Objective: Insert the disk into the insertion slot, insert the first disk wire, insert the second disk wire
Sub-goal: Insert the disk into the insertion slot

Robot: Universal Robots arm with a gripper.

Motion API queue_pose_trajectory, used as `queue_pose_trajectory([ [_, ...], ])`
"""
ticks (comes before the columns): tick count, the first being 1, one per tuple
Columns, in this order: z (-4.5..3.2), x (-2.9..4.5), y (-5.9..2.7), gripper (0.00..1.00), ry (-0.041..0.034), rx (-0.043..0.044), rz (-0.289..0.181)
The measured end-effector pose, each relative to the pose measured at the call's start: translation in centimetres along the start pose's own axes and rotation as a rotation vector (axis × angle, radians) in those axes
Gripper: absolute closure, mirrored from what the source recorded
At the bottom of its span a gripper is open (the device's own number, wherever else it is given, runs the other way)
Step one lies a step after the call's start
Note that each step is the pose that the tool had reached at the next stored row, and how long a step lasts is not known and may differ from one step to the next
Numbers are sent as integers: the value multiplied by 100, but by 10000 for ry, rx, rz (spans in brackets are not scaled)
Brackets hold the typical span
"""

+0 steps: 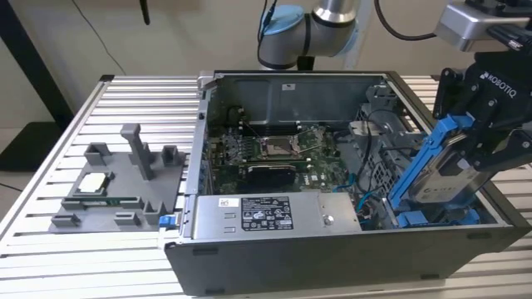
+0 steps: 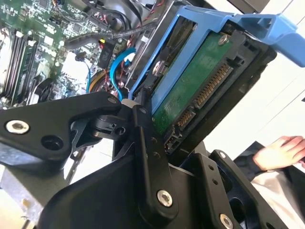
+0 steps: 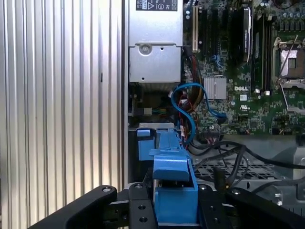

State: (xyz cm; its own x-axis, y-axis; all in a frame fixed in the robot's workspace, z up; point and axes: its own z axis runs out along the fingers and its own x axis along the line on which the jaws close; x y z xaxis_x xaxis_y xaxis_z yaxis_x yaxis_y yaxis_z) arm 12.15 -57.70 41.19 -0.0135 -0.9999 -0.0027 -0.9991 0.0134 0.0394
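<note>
The disk [image 1: 455, 169], silver-grey in a bright blue carrier frame [image 1: 428, 152], hangs steeply tilted over the case's corner at the exterior view's right. My gripper [image 1: 480, 156] is shut on it. In the second wrist view the disk's green circuit side and connector [image 2: 193, 90] face the camera between the black fingers [image 2: 143, 119]. In the first wrist view the carrier's blue end [image 3: 174, 188] sits in my gripper [image 3: 174, 202]. Below it lies the insertion slot [image 1: 437, 218] with blue clips [image 3: 145, 140]. A blue disk wire [image 3: 183, 107] curls loose beside the slot.
The open computer case [image 1: 332, 261] lies on a slatted metal table [image 1: 133, 99]. A grey power-supply box [image 1: 270, 215] sits along its front wall, the motherboard [image 1: 275, 149] behind. A grey fixture [image 1: 116, 187] stands at the exterior view's left. A person's hand [image 2: 279, 150] rests nearby.
</note>
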Motion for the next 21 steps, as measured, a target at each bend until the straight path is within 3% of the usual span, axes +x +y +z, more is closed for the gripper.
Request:
queue_pose_trajectory([
  [9, 98, -3, -6, 67, -1, 0, -1],
  [21, 298, -4, -14, 67, -2, 0, -1],
])
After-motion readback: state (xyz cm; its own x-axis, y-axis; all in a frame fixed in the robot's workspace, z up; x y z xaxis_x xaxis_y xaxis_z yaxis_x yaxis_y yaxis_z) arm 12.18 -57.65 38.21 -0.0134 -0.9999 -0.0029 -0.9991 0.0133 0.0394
